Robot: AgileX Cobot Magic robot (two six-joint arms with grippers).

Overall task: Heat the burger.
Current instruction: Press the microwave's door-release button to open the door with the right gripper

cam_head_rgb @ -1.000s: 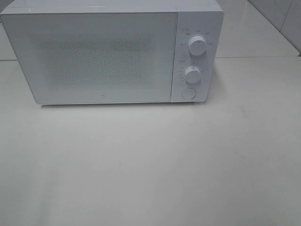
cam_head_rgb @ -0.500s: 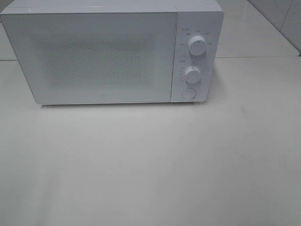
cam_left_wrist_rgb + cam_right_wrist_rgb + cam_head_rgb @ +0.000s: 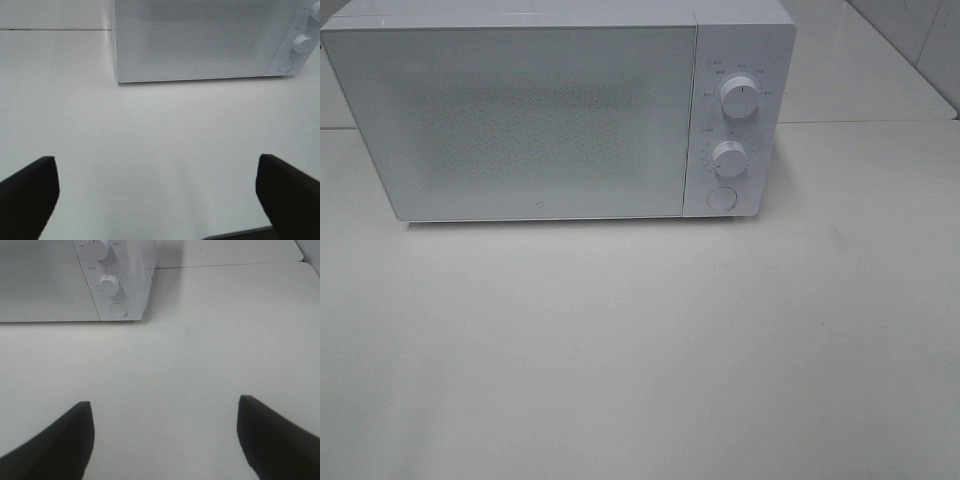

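Microwave (image 3: 560, 112), closed, on white table (image 3: 640, 350).

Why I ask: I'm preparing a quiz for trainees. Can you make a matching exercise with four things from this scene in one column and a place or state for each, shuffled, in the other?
Things:
1. microwave door
2. upper dial
3. round button
4. left gripper

Places or states:
A. open, holding nothing
B. shut
C. lowest on the control panel
D. topmost on the control panel

Pairs: 1-B, 2-D, 3-C, 4-A
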